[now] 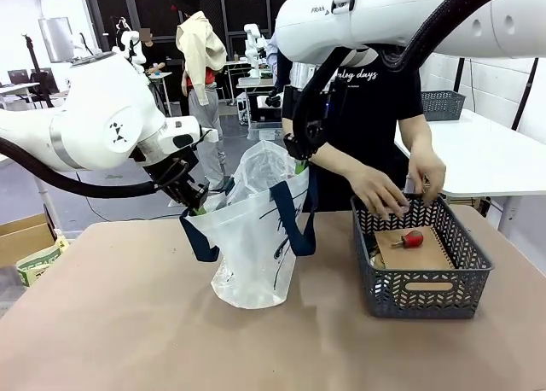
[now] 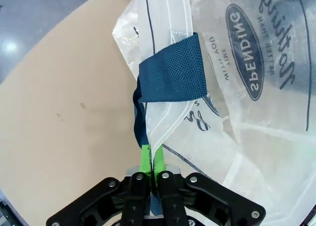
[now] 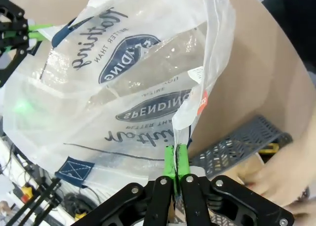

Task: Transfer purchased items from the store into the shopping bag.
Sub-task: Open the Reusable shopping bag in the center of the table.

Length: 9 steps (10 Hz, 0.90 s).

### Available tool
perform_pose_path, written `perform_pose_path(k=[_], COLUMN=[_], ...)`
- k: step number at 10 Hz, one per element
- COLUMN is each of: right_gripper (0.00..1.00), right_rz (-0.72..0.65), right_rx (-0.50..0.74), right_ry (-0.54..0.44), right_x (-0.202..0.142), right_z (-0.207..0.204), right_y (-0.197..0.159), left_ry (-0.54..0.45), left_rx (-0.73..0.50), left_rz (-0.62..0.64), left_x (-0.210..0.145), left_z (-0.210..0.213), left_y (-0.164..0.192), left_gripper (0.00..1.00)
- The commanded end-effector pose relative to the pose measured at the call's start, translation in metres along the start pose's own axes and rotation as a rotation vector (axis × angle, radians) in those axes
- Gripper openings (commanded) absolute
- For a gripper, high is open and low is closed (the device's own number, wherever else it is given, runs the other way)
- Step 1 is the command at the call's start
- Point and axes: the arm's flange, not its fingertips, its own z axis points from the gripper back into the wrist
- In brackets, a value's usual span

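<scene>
**A:** What's nearest on the table [image 1: 102, 323]?

**B:** The shopping bag [image 1: 256, 246]. It stands upright a little left of the middle, with its rim pulled up at two sides.

**A:** Pulled up by what?

**B:** The left gripper [image 1: 198, 200] has its green pads pressed together on the rim, right by a navy strap [image 2: 170, 70] (the wrist view shows the plastic pinched flat between them). The right gripper [image 1: 300, 162] is clamped just as tightly on the opposite rim and holds it higher.

**A:** And the goods?

**B:** To the right of the bag, near it but apart, sits the dark grey basket [image 1: 422, 293]. A tan package [image 1: 418, 254] lies flat inside, with a small red-topped item [image 1: 413, 238] on top of it.

**A:** Beyond that?

**B:** A person in a black shirt [image 1: 367, 109] stands at the far edge. One hand [image 1: 380, 192] is at the basket's far rim, and the other hand [image 1: 429, 173] is just above it.
</scene>
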Motion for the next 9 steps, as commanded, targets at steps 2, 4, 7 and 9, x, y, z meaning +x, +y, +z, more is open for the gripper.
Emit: perform_pose_path(k=[2, 4, 7, 9], right_gripper=[0.00, 0.00, 0.00, 0.00], right_rz=[0.136, 0.185, 0.268, 0.286], right_rx=[0.060, 0.116, 0.134, 0.136], right_ry=[0.009, 0.041, 0.063, 0.069], right_x=[-0.003, 0.005, 0.007, 0.010], right_z=[0.007, 0.015, 0.012, 0.011], right_y=[-0.015, -0.027, -0.028, -0.032], left_ry=[0.001, 0.008, 0.017, 0.003], left_rx=[-0.065, -0.069, -0.038, -0.045], left_rz=[0.007, 0.010, -0.081, -0.164], left_x=[0.000, -0.001, -0.012, -0.015], left_z=[0.001, 0.003, 0.007, 0.010], left_y=[0.010, 0.010, 0.007, 0.010], left_gripper=[0.00, 0.00, 0.00, 0.00])
